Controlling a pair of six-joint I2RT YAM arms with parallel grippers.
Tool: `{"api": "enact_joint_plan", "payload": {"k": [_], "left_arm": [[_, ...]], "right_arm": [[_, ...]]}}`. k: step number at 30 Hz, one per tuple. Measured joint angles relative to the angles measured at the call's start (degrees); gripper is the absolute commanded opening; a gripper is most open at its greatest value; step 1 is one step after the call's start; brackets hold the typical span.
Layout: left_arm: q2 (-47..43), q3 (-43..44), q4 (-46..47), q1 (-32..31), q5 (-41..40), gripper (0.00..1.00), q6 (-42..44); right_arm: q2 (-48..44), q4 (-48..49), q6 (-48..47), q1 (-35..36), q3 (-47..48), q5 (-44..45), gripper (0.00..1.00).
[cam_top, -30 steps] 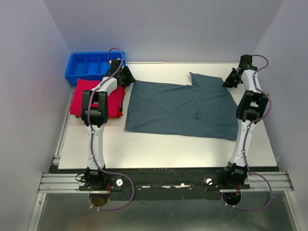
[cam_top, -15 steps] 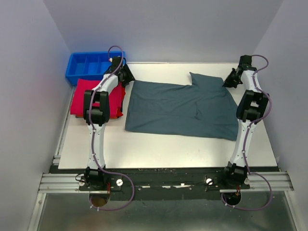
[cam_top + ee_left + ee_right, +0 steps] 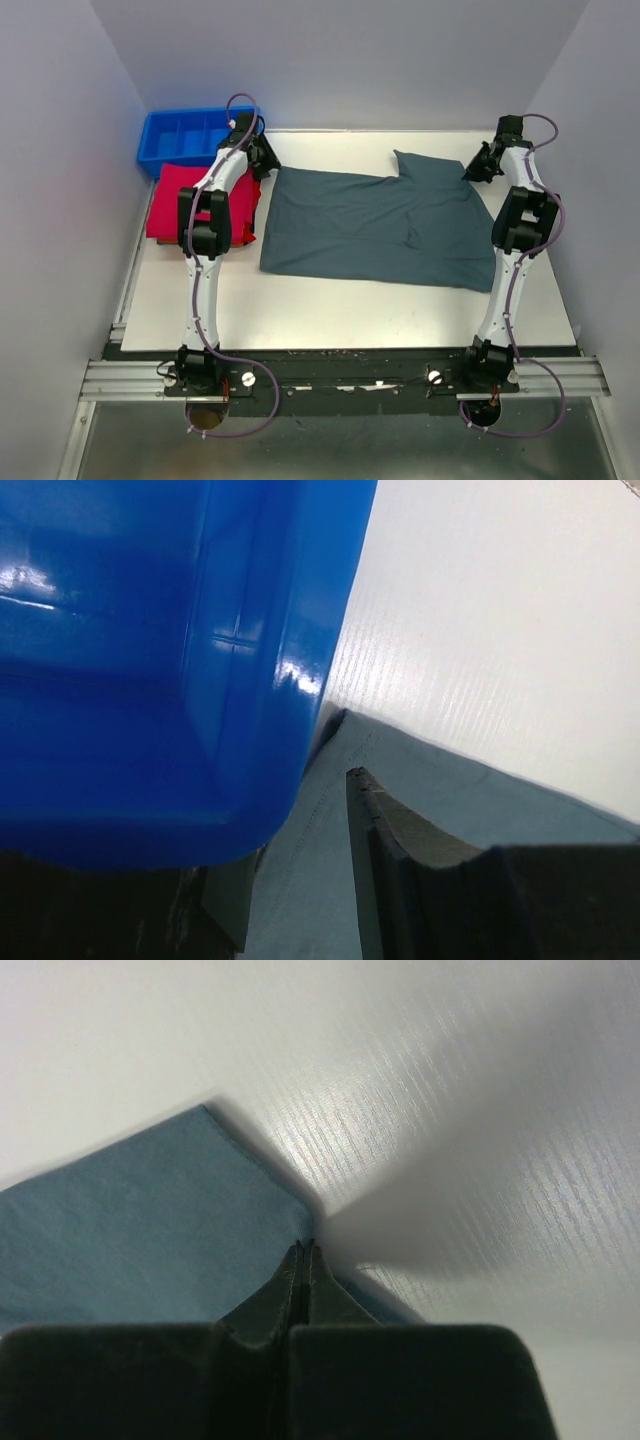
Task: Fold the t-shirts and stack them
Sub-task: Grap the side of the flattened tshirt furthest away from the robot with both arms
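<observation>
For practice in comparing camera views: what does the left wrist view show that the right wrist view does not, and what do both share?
Only the left wrist view shows the blue bin, with the left gripper open over the grey-blue t-shirt. Only the right wrist view shows the right gripper shut at the t-shirt's edge; whether it pinches cloth is unclear. Both show the t-shirt on the white table.

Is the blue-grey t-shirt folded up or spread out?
Partly folded: the blue-grey t-shirt lies folded in half lengthwise on the table, one sleeve pointing to the far edge.
</observation>
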Motion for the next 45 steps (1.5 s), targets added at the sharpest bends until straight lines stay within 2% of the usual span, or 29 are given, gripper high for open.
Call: {"api": "enact_joint_plan", "payload": {"k": [4, 9, 12, 18, 25, 34, 45], "left_arm": [[-1.0, -2.5, 2.6, 0.0, 0.0, 0.56, -0.4], [-6.2, -16.2, 18.2, -0.5, -0.9, 0.56, 0.4], [-8.1, -21.0, 23.8, -0.5, -1.1, 0.56, 1.3], [-10.5, -24.8, 29.5, -1.0, -1.2, 0.56, 3.4], [-12.1, -22.4, 29.6, -3.8, -2.1, 0.56, 5.5], [-11.0, -14.1, 23.8, -6.2, -7.1, 0.54, 9.2], [-0.4, -3.9, 13.9, -5.2, -11.3, 0.54, 10.5]], "right_arm": [[0.0, 0.1, 0.0, 0.0, 0.0, 0.0, 0.01], [0.0, 0.2, 0.0, 0.0, 0.0, 0.0, 0.01], [0.0, 0.2, 0.0, 0.0, -0.1, 0.0, 0.01], [0.0, 0.2, 0.0, 0.0, -0.1, 0.0, 0.01], [0.0, 0.2, 0.0, 0.0, -0.1, 0.0, 0.01], [0.0, 0.2, 0.0, 0.0, -0.1, 0.0, 0.01], [0.0, 0.2, 0.0, 0.0, -0.1, 0.0, 0.01]]}}
